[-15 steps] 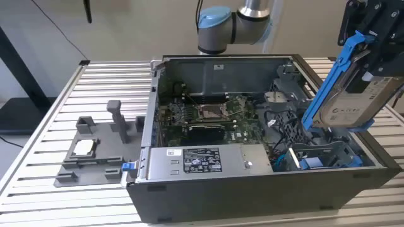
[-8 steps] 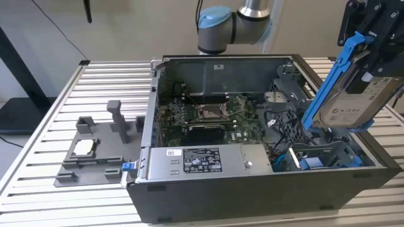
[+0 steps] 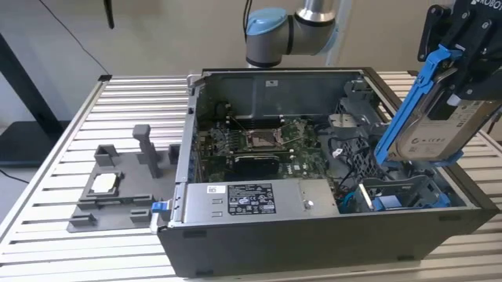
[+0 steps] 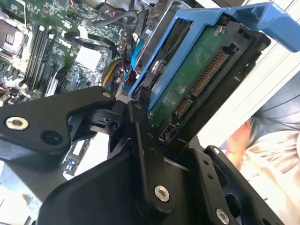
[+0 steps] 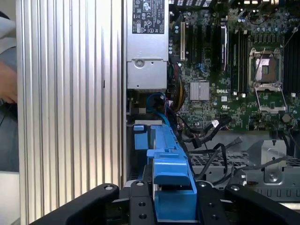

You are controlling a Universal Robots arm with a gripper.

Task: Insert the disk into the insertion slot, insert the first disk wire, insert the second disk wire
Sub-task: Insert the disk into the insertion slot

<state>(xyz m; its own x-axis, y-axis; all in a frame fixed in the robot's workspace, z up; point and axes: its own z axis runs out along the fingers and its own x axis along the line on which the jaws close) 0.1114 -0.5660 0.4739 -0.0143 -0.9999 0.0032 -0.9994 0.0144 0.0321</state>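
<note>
The gripper (image 3: 461, 82) is clamping the disk (image 3: 439, 126) by its upper end at the upper right of the exterior view. The disk is hanging tilted, its lower end just above the insertion slot (image 3: 408, 191) in the open computer case (image 3: 314, 247). In the second wrist view its green circuit board (image 4: 197, 79) is facing the camera. Black cables (image 3: 349, 155) are crowding the slot's inner side. The arm's blue-capped joint (image 3: 271, 32) is standing behind the case. The case is resting on a slatted metal table (image 3: 94, 106), with a grey jig (image 3: 117, 188) lying at the exterior view's left.

Blue-framed disk (image 3: 441, 132) tilted above insertion slot (image 3: 404, 192).
</note>
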